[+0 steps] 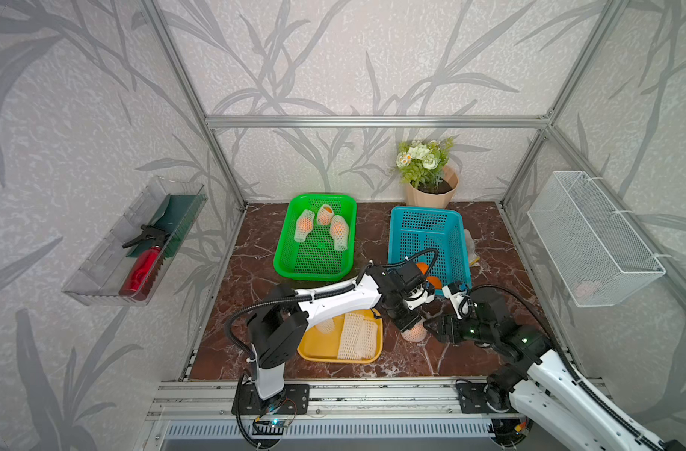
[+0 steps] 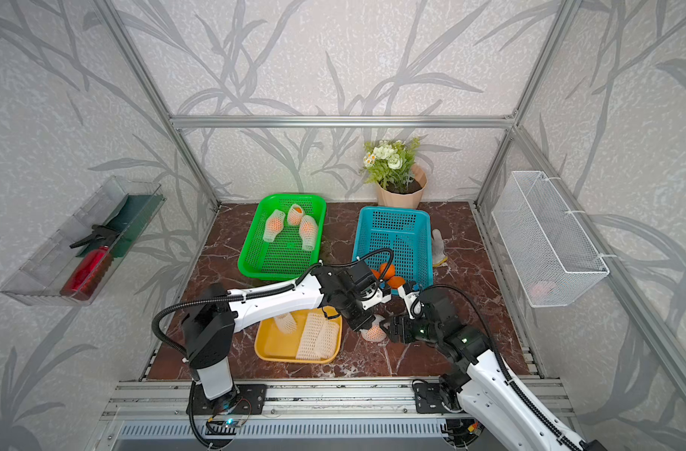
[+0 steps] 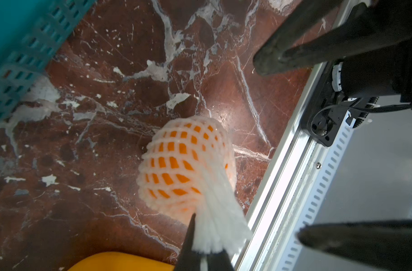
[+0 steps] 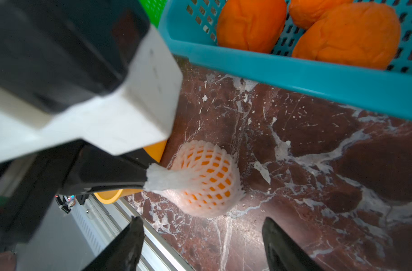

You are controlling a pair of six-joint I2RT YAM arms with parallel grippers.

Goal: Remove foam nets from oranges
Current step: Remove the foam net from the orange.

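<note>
A netted orange (image 1: 413, 332) (image 3: 181, 169) (image 4: 207, 180) rests on the marble top between the yellow tray and my right arm. My left gripper (image 1: 409, 324) (image 3: 204, 255) is shut on the bunched end of its foam net (image 3: 214, 225). My right gripper (image 4: 202, 221) (image 1: 431, 326) stands open just short of the fruit, holding nothing. Bare oranges (image 4: 250, 25) (image 1: 422, 268) lie in the near corner of the blue basket (image 1: 396, 238). Three netted oranges (image 1: 304, 224) sit in the green basket (image 1: 283, 250). Empty foam nets (image 1: 357, 336) lie in the yellow tray (image 1: 314, 351).
A potted plant (image 1: 431, 191) stands at the back. A glove (image 1: 470, 242) lies beside the blue basket. On the right wall hangs a white wire basket (image 1: 591, 238); on the left wall, a clear bin with a red bottle (image 1: 142, 269). An aluminium rail (image 1: 372, 384) borders the front edge.
</note>
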